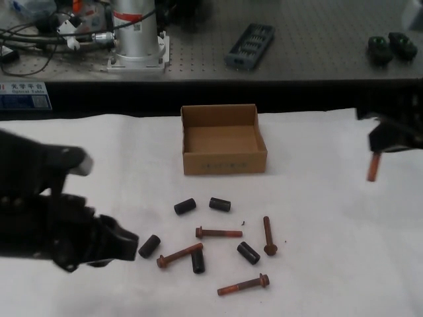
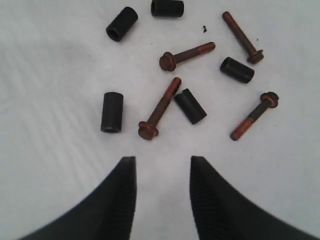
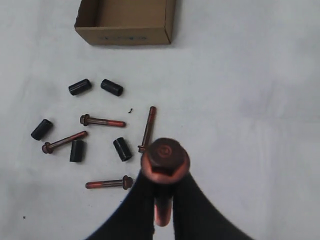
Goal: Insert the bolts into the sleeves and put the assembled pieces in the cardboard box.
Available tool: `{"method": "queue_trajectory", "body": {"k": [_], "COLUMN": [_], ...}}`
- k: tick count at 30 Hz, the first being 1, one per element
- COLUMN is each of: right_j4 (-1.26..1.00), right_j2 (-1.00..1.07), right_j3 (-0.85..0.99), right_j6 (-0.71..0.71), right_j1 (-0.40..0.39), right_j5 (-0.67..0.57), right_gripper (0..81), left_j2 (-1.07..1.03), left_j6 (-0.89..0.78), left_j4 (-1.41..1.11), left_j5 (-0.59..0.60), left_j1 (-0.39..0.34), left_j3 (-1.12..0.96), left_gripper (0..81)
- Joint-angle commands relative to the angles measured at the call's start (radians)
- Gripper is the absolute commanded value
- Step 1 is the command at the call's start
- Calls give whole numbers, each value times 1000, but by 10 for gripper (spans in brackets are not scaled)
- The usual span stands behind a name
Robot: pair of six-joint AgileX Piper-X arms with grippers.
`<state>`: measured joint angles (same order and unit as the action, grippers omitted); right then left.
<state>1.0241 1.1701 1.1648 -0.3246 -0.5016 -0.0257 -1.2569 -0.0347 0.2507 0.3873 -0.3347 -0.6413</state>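
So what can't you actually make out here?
Cardboard box: right wrist view, back part cut off by the picture edge.
Held bolt: right wrist view, shank partly hidden by its own head and the right gripper.
Sleeves: high view, bores too small to see.

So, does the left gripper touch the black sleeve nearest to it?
Apart. In the left wrist view, a strip of bare white cloth lies between the open left gripper and the black sleeve.
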Motion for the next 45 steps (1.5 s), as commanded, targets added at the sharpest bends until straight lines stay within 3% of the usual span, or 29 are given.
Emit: {"method": "queue_trajectory", "body": {"k": [1, 12, 27, 40, 45], "right_j4": [7, 9, 1, 1, 1], "right_j2": [-47, -95, -95, -95, -95], "right_j3": [5, 0, -115, -115, -115], "right_j6": [47, 104, 102, 102, 102], "right_j1": [10, 16, 16, 16, 16], "right_j5": [26, 38, 26, 8, 8], "right_gripper": [28, 28, 28, 28, 28], "left_j2": [-120, -269, -334, -407, -427], "left_j6": [65, 194, 367, 372, 372], "left_j4": [-5, -14, -161, -224, -231], "left_j5": [-18, -125, -114, -276, -277], "left_j1": [-18, -22, -45, -87, -87], "left_j3": [-82, -105, -105, -105, -105], "left_gripper": [339, 348, 348, 348, 348]}}
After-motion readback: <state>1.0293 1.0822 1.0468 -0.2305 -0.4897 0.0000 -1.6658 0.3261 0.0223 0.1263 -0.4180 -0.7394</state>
